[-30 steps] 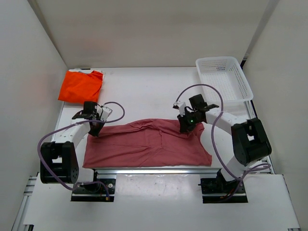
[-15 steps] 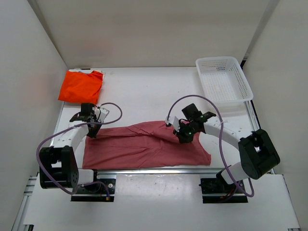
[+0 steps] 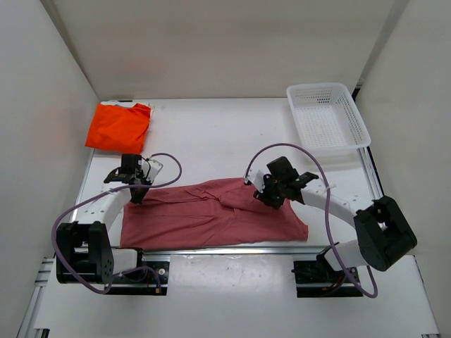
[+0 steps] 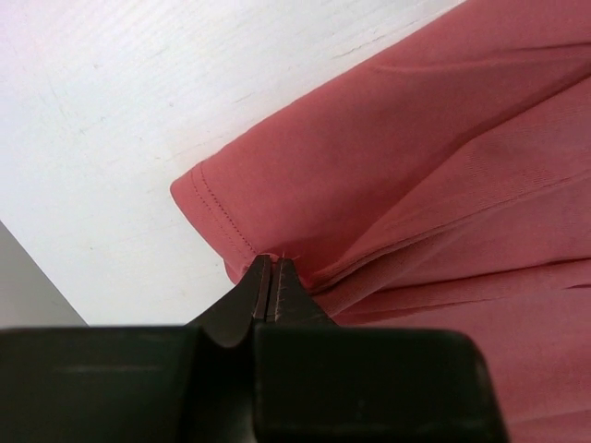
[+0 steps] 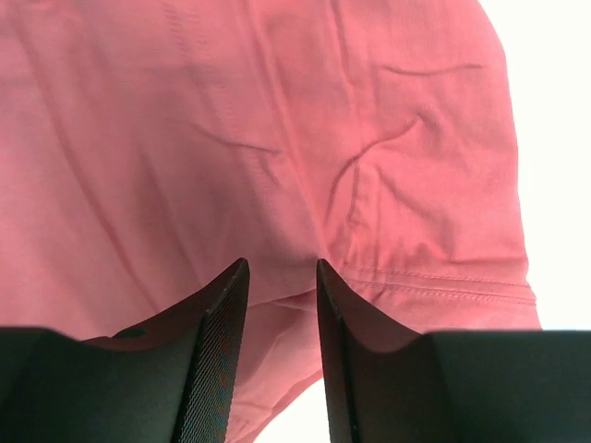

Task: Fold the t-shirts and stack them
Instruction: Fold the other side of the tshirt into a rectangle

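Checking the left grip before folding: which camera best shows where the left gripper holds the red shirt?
The left wrist view: the left gripper is shut on the red shirt at its hem. The top view shows it small, at the shirt's left edge; the right wrist view misses it.

Bare table (image 3: 225,134) between orange t-shirt (image 3: 118,127) and basket (image 3: 317,86)

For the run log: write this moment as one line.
left hand shut on red shirt edge | right hand open above it | orange shirt far left
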`<action>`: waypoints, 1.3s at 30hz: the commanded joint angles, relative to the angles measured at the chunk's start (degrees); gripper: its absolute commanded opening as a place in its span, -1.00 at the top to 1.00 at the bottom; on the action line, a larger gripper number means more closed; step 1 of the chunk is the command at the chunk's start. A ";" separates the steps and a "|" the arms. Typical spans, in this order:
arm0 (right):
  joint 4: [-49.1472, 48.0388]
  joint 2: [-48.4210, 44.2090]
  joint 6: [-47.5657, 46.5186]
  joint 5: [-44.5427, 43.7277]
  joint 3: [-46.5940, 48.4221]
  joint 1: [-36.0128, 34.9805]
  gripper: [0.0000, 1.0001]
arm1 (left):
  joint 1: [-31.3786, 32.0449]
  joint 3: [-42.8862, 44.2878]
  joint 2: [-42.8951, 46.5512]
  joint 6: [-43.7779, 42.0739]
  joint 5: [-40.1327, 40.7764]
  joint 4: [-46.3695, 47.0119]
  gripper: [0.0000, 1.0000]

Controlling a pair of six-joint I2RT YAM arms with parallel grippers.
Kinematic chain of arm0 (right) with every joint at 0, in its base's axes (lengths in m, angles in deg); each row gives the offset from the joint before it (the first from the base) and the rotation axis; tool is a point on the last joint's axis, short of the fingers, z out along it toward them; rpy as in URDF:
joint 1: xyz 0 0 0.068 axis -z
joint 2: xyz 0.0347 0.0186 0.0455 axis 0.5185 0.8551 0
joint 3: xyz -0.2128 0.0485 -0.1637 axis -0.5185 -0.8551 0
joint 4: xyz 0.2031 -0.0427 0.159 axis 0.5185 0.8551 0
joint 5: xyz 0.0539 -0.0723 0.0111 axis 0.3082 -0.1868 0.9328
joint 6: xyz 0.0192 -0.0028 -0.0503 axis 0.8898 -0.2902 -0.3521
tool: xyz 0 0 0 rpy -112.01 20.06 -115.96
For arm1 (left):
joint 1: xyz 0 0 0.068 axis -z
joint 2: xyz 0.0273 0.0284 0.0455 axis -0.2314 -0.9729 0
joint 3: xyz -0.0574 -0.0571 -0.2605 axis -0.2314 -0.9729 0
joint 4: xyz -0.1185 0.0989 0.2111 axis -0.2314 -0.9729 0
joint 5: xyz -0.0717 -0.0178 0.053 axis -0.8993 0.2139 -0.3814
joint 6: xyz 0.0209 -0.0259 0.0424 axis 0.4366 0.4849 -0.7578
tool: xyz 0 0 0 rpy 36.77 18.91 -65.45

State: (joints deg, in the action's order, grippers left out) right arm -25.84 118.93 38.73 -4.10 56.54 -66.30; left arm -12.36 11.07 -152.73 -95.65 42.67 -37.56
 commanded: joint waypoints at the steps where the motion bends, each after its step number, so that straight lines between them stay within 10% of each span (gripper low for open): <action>1: -4.08 -3.08 -0.07 0.66 -0.99 0.08 0.18 | 0.48 -0.44 1.98 0.05 0.62 1.54 1.00; 13: 5.23 6.94 9.35 27.37 9.65 14.59 0.13 | 1.18 -0.26 1.98 1.02 -0.08 1.54 1.00; 29: 5.85 12.91 10.41 22.47 7.45 15.21 -0.12 | 1.27 -2.46 2.86 3.39 -0.96 2.16 1.00; 33: 8.05 12.48 6.98 22.02 6.22 12.66 0.01 | 0.83 -2.20 3.21 3.12 -0.61 2.16 1.00; 39: 7.44 9.76 8.11 22.73 6.30 11.51 0.75 | 0.13 -2.37 3.48 3.30 -0.52 2.24 1.00</action>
State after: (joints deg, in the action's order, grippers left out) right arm -19.52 130.99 47.10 17.84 62.97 -54.98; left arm -11.82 9.10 -150.98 -92.88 42.65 -36.12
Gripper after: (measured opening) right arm 0.148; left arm 0.025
